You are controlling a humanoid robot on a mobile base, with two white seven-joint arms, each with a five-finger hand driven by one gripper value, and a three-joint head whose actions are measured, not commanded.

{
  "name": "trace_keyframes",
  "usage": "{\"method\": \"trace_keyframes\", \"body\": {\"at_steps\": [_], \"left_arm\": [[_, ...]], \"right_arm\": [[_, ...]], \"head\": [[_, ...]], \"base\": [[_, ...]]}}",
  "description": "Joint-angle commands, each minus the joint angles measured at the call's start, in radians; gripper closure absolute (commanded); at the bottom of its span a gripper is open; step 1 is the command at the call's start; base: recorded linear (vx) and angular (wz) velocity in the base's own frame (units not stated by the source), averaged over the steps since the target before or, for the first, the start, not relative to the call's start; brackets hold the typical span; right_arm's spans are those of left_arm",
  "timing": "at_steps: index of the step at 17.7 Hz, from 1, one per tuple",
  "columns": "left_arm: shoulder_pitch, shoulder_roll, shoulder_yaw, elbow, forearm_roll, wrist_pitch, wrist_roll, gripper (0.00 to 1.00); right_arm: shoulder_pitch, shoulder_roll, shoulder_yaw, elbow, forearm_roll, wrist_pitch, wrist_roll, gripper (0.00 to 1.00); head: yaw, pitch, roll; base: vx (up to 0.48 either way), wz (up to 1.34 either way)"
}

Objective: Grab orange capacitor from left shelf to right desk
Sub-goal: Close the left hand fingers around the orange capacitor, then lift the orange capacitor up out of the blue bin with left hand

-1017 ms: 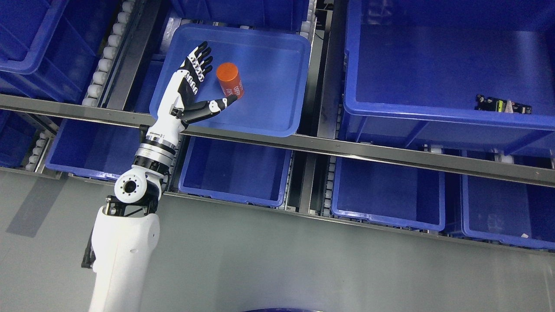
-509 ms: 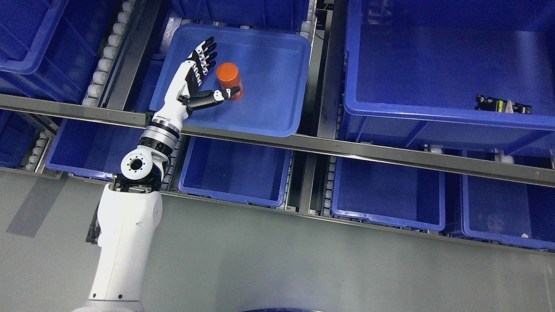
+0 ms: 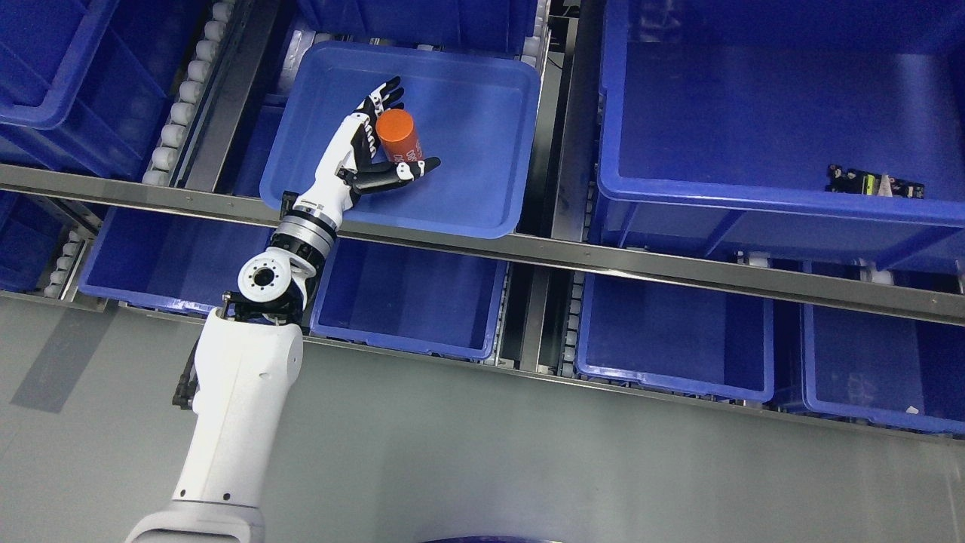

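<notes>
Blue plastic bins fill a metal shelf rack (image 3: 648,264) seen from above, with grey floor (image 3: 528,467) along the bottom. My left arm rises from the lower left edge and reaches into a shallow blue tray (image 3: 482,204) on the upper level. My left hand (image 3: 369,147) is inside that tray, spread wide and not yet closed. The orange capacitor (image 3: 399,136), a short cylinder with pale lettering on its side, stands in the tray right against my palm. My fingers (image 3: 383,94) extend past its far left side, and my thumb (image 3: 403,173) stretches under its near side, so the cylinder sits cupped between them. Whether the thumb touches it is hard to tell. Well off to the right of my hand, a larger blue bin (image 3: 754,196) holds a small dark component (image 3: 874,182).
</notes>
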Motion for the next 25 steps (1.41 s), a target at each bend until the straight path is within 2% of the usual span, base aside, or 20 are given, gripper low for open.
{"method": "trace_keyframes", "body": {"at_steps": [1, 3, 11, 14, 15, 19, 21, 25], "left_arm": [[-0.014, 0.000, -0.033, 0.086, -0.003, -0.001, -0.005, 0.07], [-0.014, 0.000, -0.022, 0.086, -0.001, -0.010, -0.005, 0.20], [-0.019, 0.000, 0.031, 0.091, -0.001, -0.016, -0.005, 0.55], [-0.017, 0.000, 0.062, 0.092, 0.005, -0.100, -0.019, 0.91], [-0.016, 0.000, 0.076, 0.098, 0.005, -0.128, -0.020, 0.97], [-0.016, 0.000, 0.083, 0.100, 0.006, -0.142, -0.026, 1.00], [-0.017, 0.000, 0.093, 0.082, 0.023, -0.189, -0.026, 1.00], [-0.017, 0.000, 0.067, -0.118, 0.107, -0.275, -0.025, 0.98]], "right_arm": [[0.022, -0.017, -0.011, -0.017, 0.006, -0.001, 0.000, 0.00], [0.023, -0.017, -0.011, -0.017, 0.006, -0.001, 0.000, 0.00], [0.021, -0.017, -0.011, -0.017, 0.006, -0.001, 0.000, 0.00], [0.023, -0.017, -0.011, -0.017, 0.006, -0.001, 0.000, 0.00], [0.023, -0.017, -0.011, -0.017, 0.006, -0.001, 0.000, 0.00], [0.022, -0.017, -0.011, -0.017, 0.006, -0.001, 0.000, 0.00], [0.023, -0.017, -0.011, -0.017, 0.006, -0.001, 0.000, 0.00], [0.022, -0.017, -0.011, -0.017, 0.006, -0.001, 0.000, 0.00]], "head": [[0.0000, 0.000, 0.000], [0.0000, 0.000, 0.000], [0.0000, 0.000, 0.000], [0.0000, 0.000, 0.000], [0.0000, 0.000, 0.000], [0.0000, 0.000, 0.000], [0.0000, 0.000, 0.000], [0.0000, 0.000, 0.000]], "base": [[0.000, 0.00], [0.000, 0.00], [0.000, 0.00], [0.000, 0.00], [0.000, 0.00], [-0.001, 0.02], [-0.002, 0.02], [0.000, 0.00]]}}
